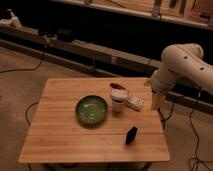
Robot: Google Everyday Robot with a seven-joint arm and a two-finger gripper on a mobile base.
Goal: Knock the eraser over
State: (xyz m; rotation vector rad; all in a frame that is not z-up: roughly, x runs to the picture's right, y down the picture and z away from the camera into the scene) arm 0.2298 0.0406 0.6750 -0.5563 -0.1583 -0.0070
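The eraser (131,135) is a small black block on the wooden table (60,135), near the front right. My gripper (156,102) hangs from the white arm (182,67) over the table's right edge, behind and to the right of the eraser and well apart from it. It is close to the right of the pale packet (135,103).
A green bowl (91,109) sits mid-table. A white cup (117,103) stands right of it, with a dark reddish object (117,86) just behind. Cables run along the floor around the table. A dark bench runs behind.
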